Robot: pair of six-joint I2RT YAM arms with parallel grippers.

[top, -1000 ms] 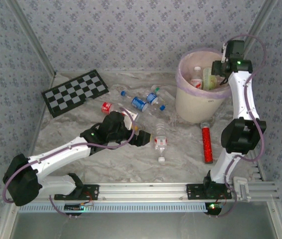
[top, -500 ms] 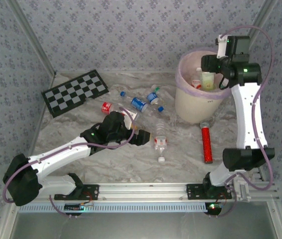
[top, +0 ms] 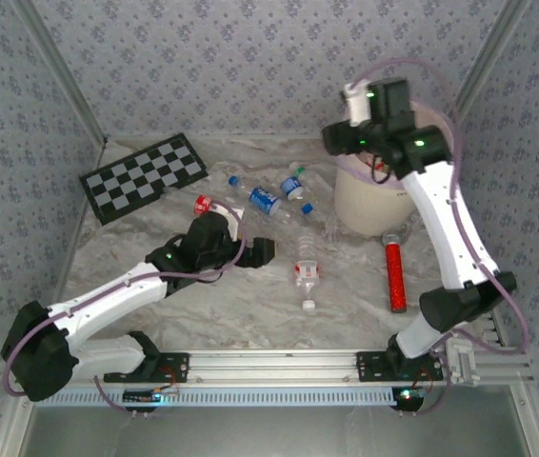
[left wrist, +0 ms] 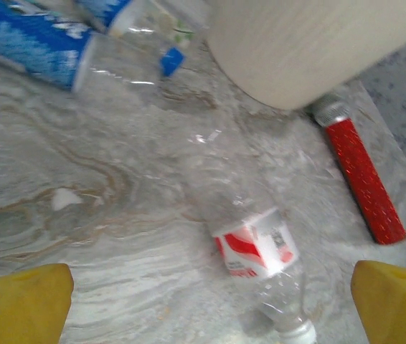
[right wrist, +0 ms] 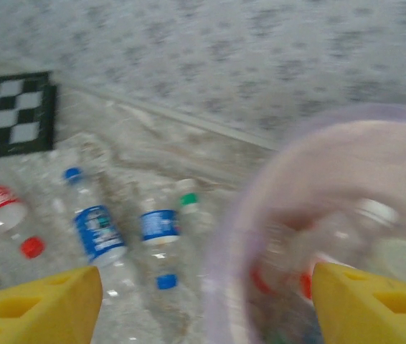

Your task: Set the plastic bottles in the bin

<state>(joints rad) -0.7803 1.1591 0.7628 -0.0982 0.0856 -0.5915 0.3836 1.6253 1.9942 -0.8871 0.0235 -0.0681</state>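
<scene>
Several plastic bottles lie on the marbled table: one with a red label [top: 306, 274], two with blue labels [top: 265, 200] [top: 293, 186], and one with a red cap [top: 203, 205]. My left gripper [top: 260, 249] hovers just left of the red-label bottle [left wrist: 257, 244], which lies ahead between its wide-open yellow fingertips [left wrist: 20, 301]. My right gripper [top: 341, 138] hangs open and empty over the left rim of the bin [top: 374, 195]. The bin's pink-lined rim [right wrist: 260, 186] holds blurred bottles [right wrist: 361, 236] inside. In the right wrist view, blue-label bottles [right wrist: 99, 233] [right wrist: 158, 226] lie below on the table.
A solid red cylinder [top: 396, 271] lies in front of the bin, right of the red-label bottle. A checkerboard [top: 144, 176] rests at the back left. Patterned walls close in the table on three sides, and a metal rail runs along the near edge.
My right arm has swung left from above the bin's middle to over its left rim, its fingers open. The left gripper has shifted slightly back and left.
</scene>
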